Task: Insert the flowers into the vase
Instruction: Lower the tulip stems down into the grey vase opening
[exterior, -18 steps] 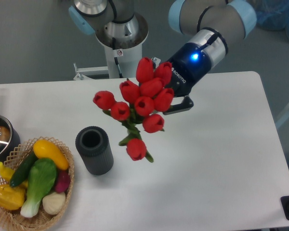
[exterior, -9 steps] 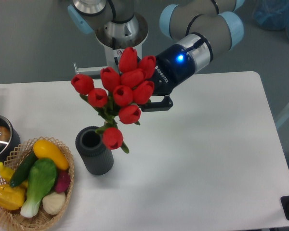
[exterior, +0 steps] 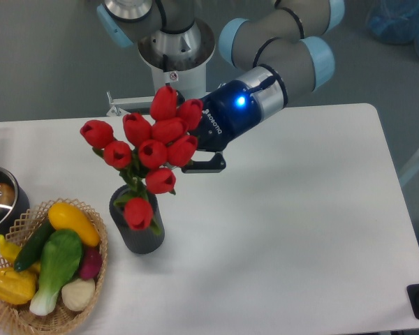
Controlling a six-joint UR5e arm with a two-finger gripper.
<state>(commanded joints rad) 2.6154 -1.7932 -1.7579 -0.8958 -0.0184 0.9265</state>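
While the bunch is hiding most of my pincer, I am pinching the flowers somewhere behind the blooms; one dark finger is showing at the right edge of the bunch, and the grip itself I cannot make out. The red heads are fanning out to the left of my wrist, and the lowest bloom is hanging right in front of the mouth of the vase, covering it from this side. Whether the stems are inside the mouth or only over it, I cannot tell.

I am judging that the step in hand is the lowering. To do it well, I should be keeping the stems upright and centred over the mouth and going down slowly, since the bunch is wider than the vase and a sideways push could tip it toward the basket just beside it. I should be letting go only when the stems are deep enough to stand.
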